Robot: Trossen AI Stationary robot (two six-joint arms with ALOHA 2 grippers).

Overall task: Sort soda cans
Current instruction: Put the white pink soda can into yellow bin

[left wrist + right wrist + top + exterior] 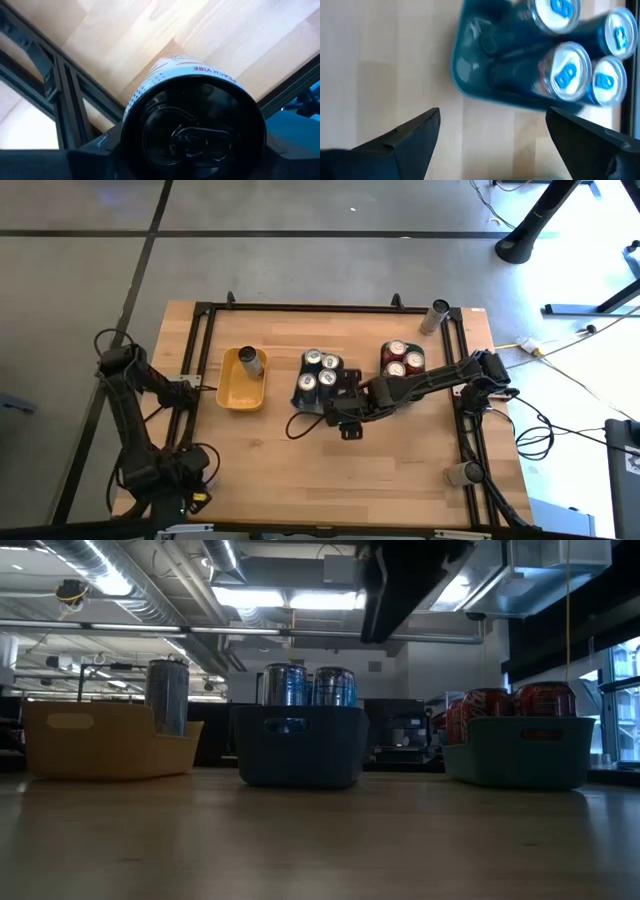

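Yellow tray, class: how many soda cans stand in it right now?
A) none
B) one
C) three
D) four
B: the high view shows a single silver-grey can upright in the yellow tray, while the middle tray holds four.

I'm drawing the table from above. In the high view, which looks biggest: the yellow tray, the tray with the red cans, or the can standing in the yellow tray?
1. Yellow tray and red-can tray: they look about alike, and the red cans cover most of theirs, so I won't rank them.
2. Grey can in the yellow tray: clearly smallest.
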